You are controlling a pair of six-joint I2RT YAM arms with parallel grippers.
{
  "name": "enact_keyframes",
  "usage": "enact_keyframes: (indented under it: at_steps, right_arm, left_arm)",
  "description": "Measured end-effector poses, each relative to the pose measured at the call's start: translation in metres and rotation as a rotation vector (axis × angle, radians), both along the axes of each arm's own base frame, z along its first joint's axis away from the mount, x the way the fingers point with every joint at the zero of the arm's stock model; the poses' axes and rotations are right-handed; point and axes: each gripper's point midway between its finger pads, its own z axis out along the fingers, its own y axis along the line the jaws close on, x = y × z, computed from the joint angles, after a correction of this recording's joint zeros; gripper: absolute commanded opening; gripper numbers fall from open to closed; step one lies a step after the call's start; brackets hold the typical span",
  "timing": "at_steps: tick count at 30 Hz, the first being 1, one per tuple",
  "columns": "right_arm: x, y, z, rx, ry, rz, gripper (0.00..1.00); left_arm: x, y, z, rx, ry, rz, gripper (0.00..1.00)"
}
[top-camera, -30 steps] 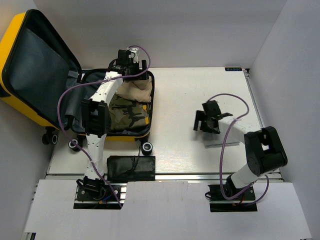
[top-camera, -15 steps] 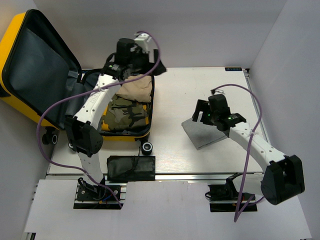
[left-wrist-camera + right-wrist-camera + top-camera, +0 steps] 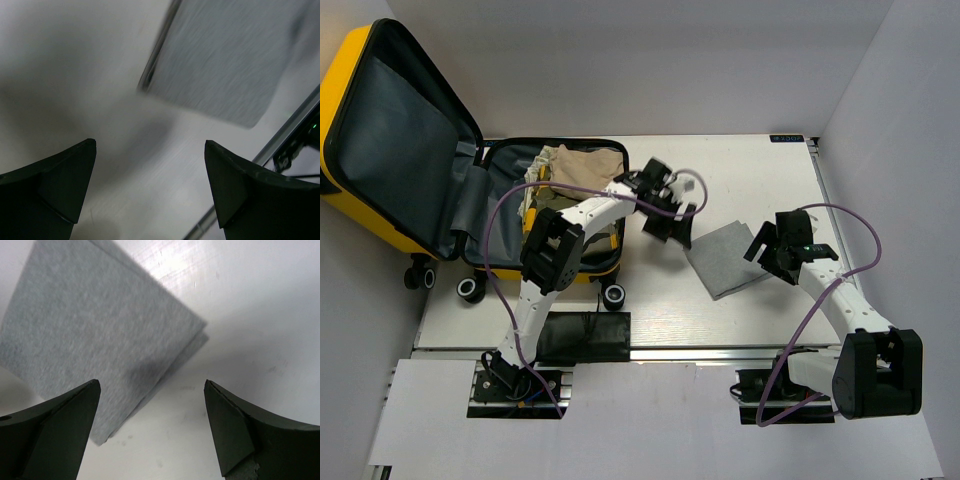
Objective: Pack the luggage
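Note:
The yellow luggage (image 3: 342, 95) lies open at the left, its dark-lined lid leaning back. Its base holds a beige garment (image 3: 582, 166) and a camouflage garment (image 3: 602, 238), partly hidden by my left arm. A folded grey cloth (image 3: 726, 262) lies flat on the white table to the right of the case. My left gripper (image 3: 670, 226) hovers open just left of the cloth; the left wrist view shows the cloth (image 3: 225, 65) ahead of the empty gripper (image 3: 150, 144). My right gripper (image 3: 763, 250) is open at the cloth's right edge, with the cloth (image 3: 95, 330) under its left finger (image 3: 55, 430).
A flat black pouch (image 3: 582, 336) lies at the table's near edge in front of the case. The case's small black wheels (image 3: 613, 295) stick out toward the front. White walls close in the table at the back and right. A metal rail (image 3: 290, 135) runs along the table edge.
My left arm has swung out of the luggage and rightward over the table to the grey cloth. My right gripper has drawn back to the cloth's right edge. Both stay open.

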Motion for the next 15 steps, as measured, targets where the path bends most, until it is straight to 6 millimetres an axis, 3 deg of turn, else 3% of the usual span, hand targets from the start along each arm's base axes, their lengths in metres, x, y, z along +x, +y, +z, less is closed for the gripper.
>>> enact_keyframes:
  at_steps: [2, 5, 10, 15]
  right_arm:
    - [0.011, -0.004, 0.005, -0.027, -0.042, 0.068, 0.89]
    - [0.031, 0.001, 0.012, -0.060, -0.117, 0.224, 0.89]
    - [0.067, 0.013, 0.014, -0.094, -0.165, 0.443, 0.89]
    - [0.094, 0.002, -0.002, -0.150, -0.150, 0.536, 0.89]
  left_arm:
    - [-0.027, 0.021, -0.034, 0.075, 0.109, 0.023, 0.98]
    - [-0.046, 0.024, -0.030, 0.041, 0.158, 0.053, 0.98]
    - [-0.060, -0.003, -0.017, -0.030, 0.182, 0.073, 0.97]
    - [-0.066, -0.020, -0.036, -0.016, 0.243, 0.090, 0.91]
